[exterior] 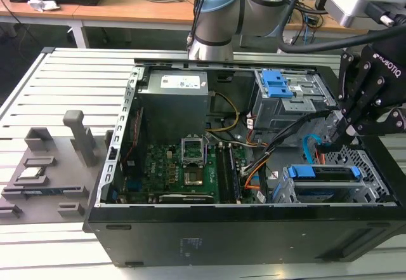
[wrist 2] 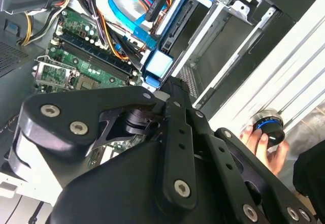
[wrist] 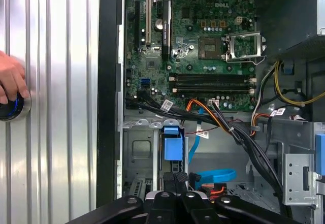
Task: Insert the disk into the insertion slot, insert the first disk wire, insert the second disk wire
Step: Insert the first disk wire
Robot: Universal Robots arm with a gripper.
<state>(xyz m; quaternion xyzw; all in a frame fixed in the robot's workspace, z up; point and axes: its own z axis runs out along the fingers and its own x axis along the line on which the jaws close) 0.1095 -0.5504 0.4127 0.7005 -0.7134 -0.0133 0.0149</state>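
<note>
Judging from the layout, we place the work at the wire steps. The disk [exterior: 323,173] already sits in the insertion slot [exterior: 370,166], its blue carrier just under the gripper [exterior: 335,133].

- Gripper: in the first wrist view the fingertips [wrist: 171,179] are pressed together. We cannot make out a wire or connector between them. They hang close above the carrier's blue end tab [wrist: 171,148].
- Wires: a blue flat cable [wrist: 216,176] loops just beside the fingertips. A black wire bundle [wrist: 238,132] and some orange leads run a little farther off, toward the motherboard [wrist: 203,41].
- Judgement: seating a disk wire calls for a square line-up of plug and drive port, then a straight push. The bay walls and the loose cable leave little room to turn the wrist.
- Risk: snagging the blue loop, or pressing a plug in tilted.

Surface: the open case lies on a ribbed aluminium table [exterior: 63,77]. A taller cage with blue latches [exterior: 279,86] stands beyond the gripper, apart from it.

Room: a person's hand [wrist: 9,76] rests on a round black knob [wrist 2: 269,127] on the table, well clear of the gripper.
</note>
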